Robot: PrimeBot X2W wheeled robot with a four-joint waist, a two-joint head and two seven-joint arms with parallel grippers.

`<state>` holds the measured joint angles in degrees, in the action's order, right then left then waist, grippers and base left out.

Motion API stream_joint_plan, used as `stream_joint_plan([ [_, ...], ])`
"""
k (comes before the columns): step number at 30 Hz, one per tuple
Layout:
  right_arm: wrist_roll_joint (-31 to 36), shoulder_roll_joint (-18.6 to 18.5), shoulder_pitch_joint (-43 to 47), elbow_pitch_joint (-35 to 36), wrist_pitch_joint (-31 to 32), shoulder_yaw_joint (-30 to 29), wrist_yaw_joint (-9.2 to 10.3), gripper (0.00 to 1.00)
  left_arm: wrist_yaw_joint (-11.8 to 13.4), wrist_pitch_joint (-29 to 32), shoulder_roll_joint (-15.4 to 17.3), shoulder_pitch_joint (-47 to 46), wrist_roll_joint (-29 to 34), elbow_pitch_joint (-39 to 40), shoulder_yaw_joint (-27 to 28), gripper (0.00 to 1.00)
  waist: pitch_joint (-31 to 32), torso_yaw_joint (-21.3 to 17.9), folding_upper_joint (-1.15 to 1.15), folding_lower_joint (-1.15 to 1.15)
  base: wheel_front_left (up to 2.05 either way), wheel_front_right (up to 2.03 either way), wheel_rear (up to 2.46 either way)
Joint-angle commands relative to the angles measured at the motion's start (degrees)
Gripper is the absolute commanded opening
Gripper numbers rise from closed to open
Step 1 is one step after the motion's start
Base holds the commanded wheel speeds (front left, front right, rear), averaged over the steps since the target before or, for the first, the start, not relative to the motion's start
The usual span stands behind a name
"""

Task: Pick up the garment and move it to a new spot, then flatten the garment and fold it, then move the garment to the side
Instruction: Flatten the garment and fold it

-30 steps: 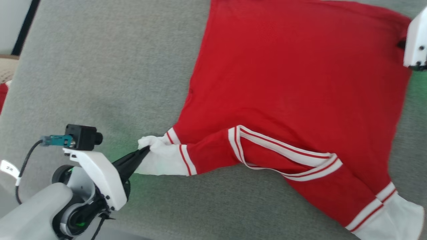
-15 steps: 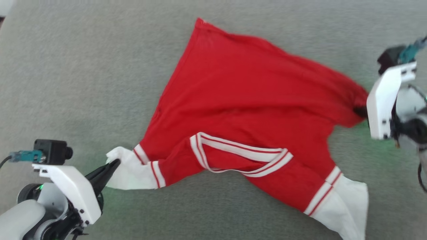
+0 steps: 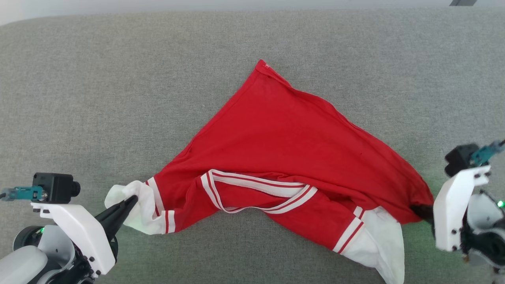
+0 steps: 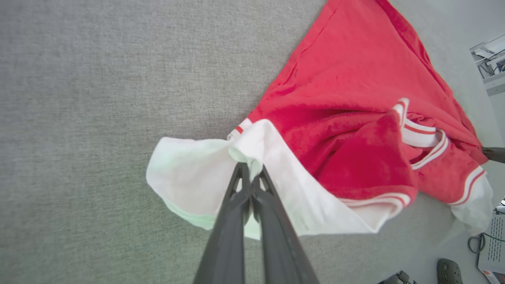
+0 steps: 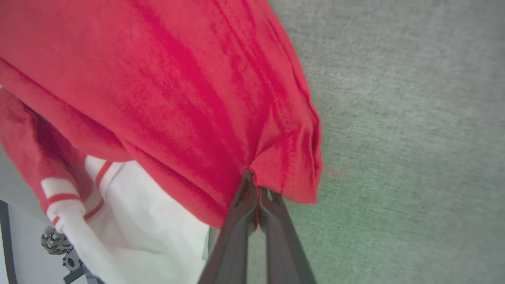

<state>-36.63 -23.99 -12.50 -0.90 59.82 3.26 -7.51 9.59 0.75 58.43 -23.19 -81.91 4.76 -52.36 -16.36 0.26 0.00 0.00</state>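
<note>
1. Garment position. The garment lies on the grey fabric surface, centre to lower right of the head view. It is spread unevenly: one red corner points to the upper centre of the frame, and the body is pulled into a rough triangle between the two grippers. The plain red side faces up. The striped neck trim runs across the lower centre.

2. Left gripper. The left gripper is at the lower left of the head view. Its fingers are pressed together on the edge of the white sleeve. The left wrist view shows white cloth bunched at the fingertips.

3. Right gripper. The right gripper is at the right edge of the head view. In the right wrist view, its jaws are clamped on a puckered red hem corner. The second white sleeve hangs slack just below and left of it.

4. Markings. A small pale tag sits at the upper red corner; any text on it is too small to read. A printed sheet shows at the lower right of the left wrist view, but its lettering cannot be read
</note>
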Motion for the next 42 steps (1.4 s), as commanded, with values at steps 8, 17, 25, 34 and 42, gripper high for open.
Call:
stream_joint_plan([
  [8,4.04,3.69,2.75,-4.68,-10.69,0.06,0.05,0.45,-0.69,-0.2,-1.38,-0.14,0.21,-1.18,-0.13,0.0,0.01,0.09,0.0,0.0,0.0,0.0,0.0],
  [17,3.37,3.35,3.54,1.13,-14.51,-1.81,0.04,1.0,-0.67,-1.23,-1.72,1.15,-0.08,-2.57,-0.1,0.0,1.84,0.23,0.0,0.0,0.0,0.0,0.0],
  [25,6.14,2.84,3.89,14.75,-15.19,-4.83,0.03,1.0,0.13,-1.29,-2.24,1.17,0.89,-2.26,-0.65,0.0,3.3,2.01,0.0,0.0,0.0,0.0,0.0],
  [34,8.89,2.73,-6.63,11.81,-22.61,0.48,0.03,1.0,-1.47,0.91,-5.5,-2.5,4.08,-2.94,-2.59,0.0,2.29,7.73,0.0,0.0,0.0,0.0,0.0],
  [42,7.82,-0.01,-19.16,-2.27,-26.25,7.74,0.04,1.0,-4.09,3.65,-11.03,-7.85,7.4,-5.42,-4.79,0.0,0.04,14.89,0.0,0.0,0.0,0.0,0.0],
])
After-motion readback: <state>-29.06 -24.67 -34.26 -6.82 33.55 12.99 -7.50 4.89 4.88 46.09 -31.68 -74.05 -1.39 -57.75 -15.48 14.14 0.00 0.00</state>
